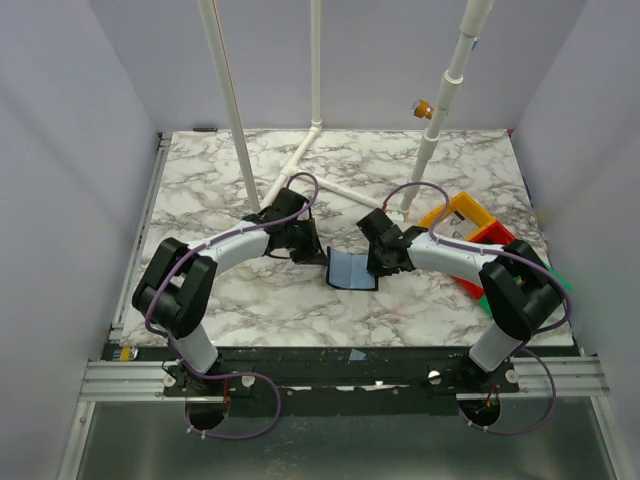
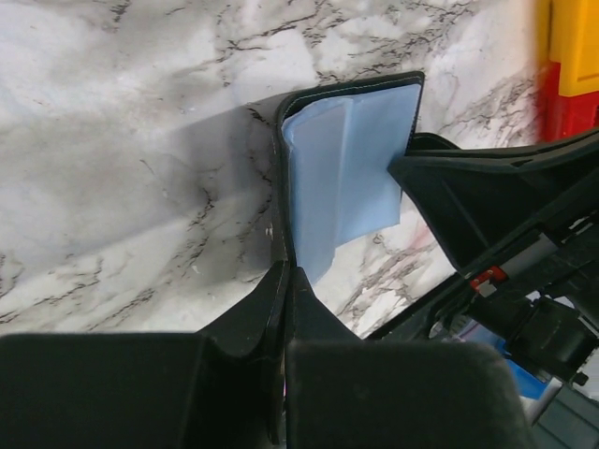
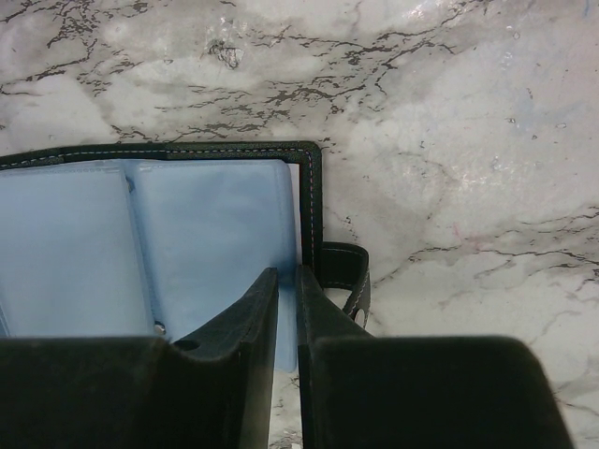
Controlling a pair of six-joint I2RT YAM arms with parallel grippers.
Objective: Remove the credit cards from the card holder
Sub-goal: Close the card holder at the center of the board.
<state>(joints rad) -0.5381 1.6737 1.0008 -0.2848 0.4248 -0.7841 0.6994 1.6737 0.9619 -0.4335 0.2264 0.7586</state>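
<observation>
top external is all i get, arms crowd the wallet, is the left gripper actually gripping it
Observer: Yes, the left wrist view shows the left gripper shut on the card holder's black edge.
Operator: and the right one
Observer: The right gripper is nipped on the holder's edge beside the strap tab.
Operator: any card out
Observer: None visible; the blue pockets lie open, no card face made out.

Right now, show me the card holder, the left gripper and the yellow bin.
card holder [image 1: 352,270], top view, on its open blue inside.
left gripper [image 2: 284,273], left wrist view, between the fingertips shut on the holder's edge.
yellow bin [image 1: 462,207], top view, on its wall.
</observation>
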